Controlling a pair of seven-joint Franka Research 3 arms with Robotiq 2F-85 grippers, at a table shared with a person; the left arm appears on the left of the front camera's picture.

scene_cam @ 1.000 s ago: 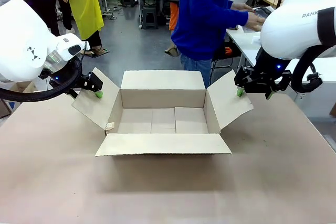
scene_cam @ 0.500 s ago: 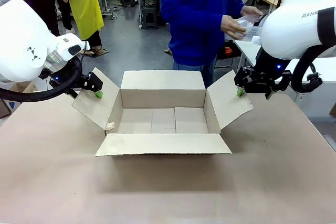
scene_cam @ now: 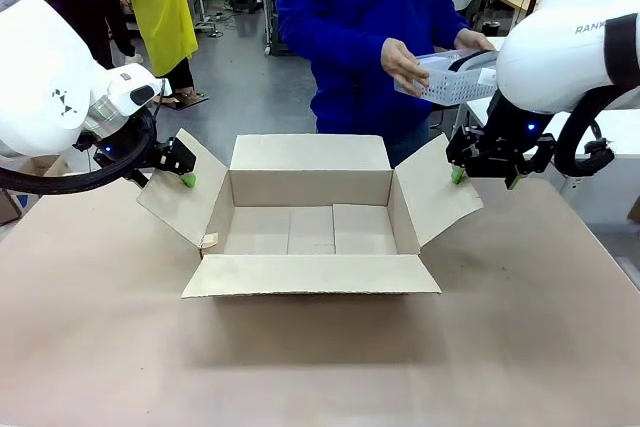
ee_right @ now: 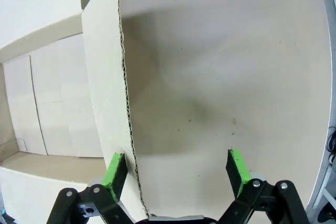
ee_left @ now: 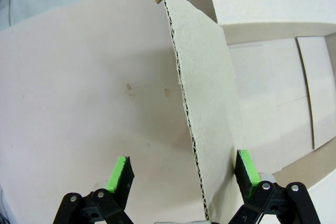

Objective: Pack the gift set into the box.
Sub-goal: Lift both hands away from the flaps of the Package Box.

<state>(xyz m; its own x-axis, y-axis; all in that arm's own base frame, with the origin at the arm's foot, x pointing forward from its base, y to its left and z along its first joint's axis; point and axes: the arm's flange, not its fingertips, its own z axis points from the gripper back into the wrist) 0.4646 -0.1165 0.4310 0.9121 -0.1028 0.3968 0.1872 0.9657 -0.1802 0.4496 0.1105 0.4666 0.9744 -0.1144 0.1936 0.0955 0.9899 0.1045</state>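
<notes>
I see the brown cardboard box [scene_cam: 310, 209] standing open at the centre of the tan surface [scene_cam: 320, 367], all four top flaps folded outward and its cardboard floor in view.

At 9 o'clock from the box, my left claw [ee_left: 184, 172] is spread wide and straddles the edge of the left flap [scene_cam: 172, 197]. In the left wrist view, one green pad [ee_left: 247, 167] lies against the flap's inner face. The other pad [ee_left: 119, 173] stands well clear on the outer side.

At 3 o'clock from the box, my right claw [ee_right: 176, 169] is spread in the same way around the edge of the right flap [scene_cam: 440, 192]. In the right wrist view, one pad [ee_right: 114, 173] sits just beside the flap's corrugated edge on the box side. I cannot tell whether it touches. The opposite pad [ee_right: 236, 169] is well apart from the cardboard.

The gift set [scene_cam: 447, 80] is in the air at 1 o'clock from the box, above and beyond the right flap. It is a white open plastic basket with a dark curved thing in it. A person in a blue top [scene_cam: 370, 37] stands at the far side at 12 o'clock and holds it with one hand [scene_cam: 405, 62] at its near end and the other hand [scene_cam: 476, 41] on its far end.
</notes>
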